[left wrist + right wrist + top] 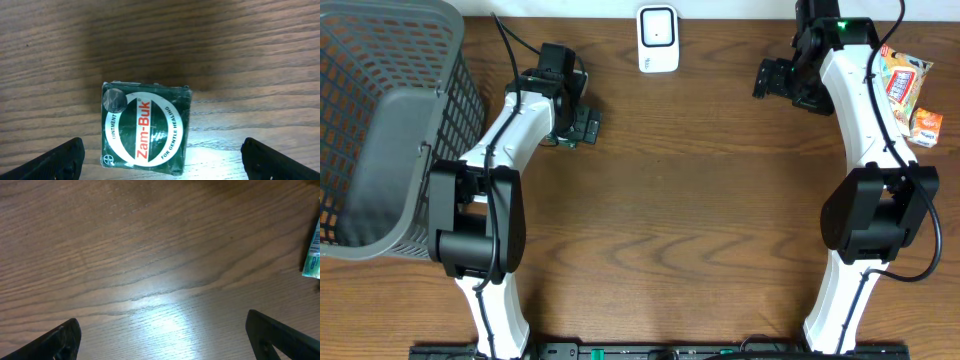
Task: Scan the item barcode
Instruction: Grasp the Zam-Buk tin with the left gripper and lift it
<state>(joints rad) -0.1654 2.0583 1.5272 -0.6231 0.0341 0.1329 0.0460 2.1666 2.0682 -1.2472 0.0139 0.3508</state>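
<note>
The item is a small green Zam-Buk ointment box (146, 129), lying flat on the wooden table with its white and red label up. No barcode shows on that face. My left gripper (162, 156) hovers open over it, one finger far out on each side and neither touching it. In the overhead view the left gripper (577, 120) hides the box. The white barcode scanner (658, 38) stands at the table's back edge, in the middle. My right gripper (775, 78) is open over bare wood to the right of the scanner and holds nothing (162, 330).
A large grey mesh basket (380, 130) fills the left side of the table. An orange snack packet (904, 78) and a small orange box (927, 126) lie at the far right. The edge of a green packet (313, 255) shows in the right wrist view.
</note>
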